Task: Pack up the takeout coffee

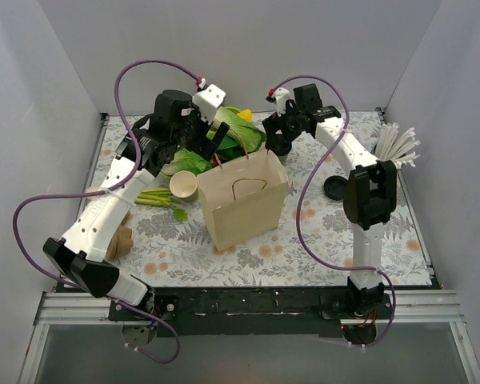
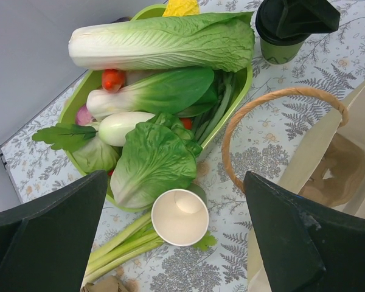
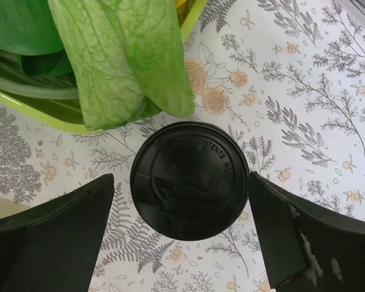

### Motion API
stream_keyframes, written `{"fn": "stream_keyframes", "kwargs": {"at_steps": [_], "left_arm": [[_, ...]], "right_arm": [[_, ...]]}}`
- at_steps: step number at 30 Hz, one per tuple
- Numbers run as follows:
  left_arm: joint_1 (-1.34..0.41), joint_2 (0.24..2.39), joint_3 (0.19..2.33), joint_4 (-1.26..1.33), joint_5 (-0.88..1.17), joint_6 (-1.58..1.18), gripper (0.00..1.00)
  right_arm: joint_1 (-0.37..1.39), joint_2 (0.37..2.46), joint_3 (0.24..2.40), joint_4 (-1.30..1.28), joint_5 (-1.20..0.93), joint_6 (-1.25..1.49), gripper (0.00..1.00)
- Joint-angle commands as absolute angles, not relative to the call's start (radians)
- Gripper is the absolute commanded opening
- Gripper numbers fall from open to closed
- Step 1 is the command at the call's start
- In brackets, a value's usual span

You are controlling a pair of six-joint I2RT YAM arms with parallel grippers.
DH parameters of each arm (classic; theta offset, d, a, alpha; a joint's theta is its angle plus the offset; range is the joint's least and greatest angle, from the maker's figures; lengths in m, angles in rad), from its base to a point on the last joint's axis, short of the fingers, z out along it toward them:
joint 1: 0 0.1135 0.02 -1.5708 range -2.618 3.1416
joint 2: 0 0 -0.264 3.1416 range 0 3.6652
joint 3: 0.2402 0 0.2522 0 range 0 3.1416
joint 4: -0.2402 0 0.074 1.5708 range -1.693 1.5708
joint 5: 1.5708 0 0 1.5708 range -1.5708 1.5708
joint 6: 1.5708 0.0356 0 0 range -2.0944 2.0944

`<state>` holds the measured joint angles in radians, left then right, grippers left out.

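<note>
Nearest thing is the paper bag [image 1: 244, 204], upright and open in the middle of the desk [image 1: 368, 256]. Just beside it at its 10 o'clock there's a lidless cup [image 2: 179, 216], cream inside, next to some green stalks [image 2: 118, 246]. The left fingers [image 2: 48, 234] hang over that cup, spread wide, holding nothing. At the bag's 3 o'clock a flat black round thing [image 1: 336, 188] lies on the desk, looks like a spare lid. Further back at 12 is the lime tray [image 2: 240, 91], heaped with leafy veg. The takeout coffee [image 3: 190, 179], black lid on, sits at the bag's 1 o'clock, just off the tray's corner. The right fingers [image 3: 304, 237] are wide open, one either side of the lid with gaps showing, so no grip. White straws [image 1: 396, 144] fan out at far 2 o'clock.
</note>
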<state>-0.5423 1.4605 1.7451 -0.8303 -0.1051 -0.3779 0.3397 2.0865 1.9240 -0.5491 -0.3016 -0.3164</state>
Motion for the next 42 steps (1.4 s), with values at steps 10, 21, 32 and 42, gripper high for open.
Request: {"fn": "stream_keyframes", "kwargs": {"at_steps": [10, 21, 32, 42], "left_arm": [[-0.526, 1.485, 1.789, -0.825, -0.092, -0.379, 0.96], [-0.526, 1.477, 1.772, -0.825, -0.087, -0.382, 0.97], [-0.525, 1.483, 1.775, -0.822, -0.08, -0.383, 0.97], [-0.525, 1.477, 1.778, -0.808, -0.066, -0.388, 0.97]], "right_arm": [[0.327, 2.106, 1.939, -0.566, -0.259, -0.305, 0.98], [0.328, 2.126, 1.93, -0.572, -0.27, -0.321, 0.96], [0.328, 2.138, 1.913, -0.587, -0.255, -0.348, 0.93], [0.321, 2.092, 1.887, -0.591, -0.247, -0.388, 0.75]]}}
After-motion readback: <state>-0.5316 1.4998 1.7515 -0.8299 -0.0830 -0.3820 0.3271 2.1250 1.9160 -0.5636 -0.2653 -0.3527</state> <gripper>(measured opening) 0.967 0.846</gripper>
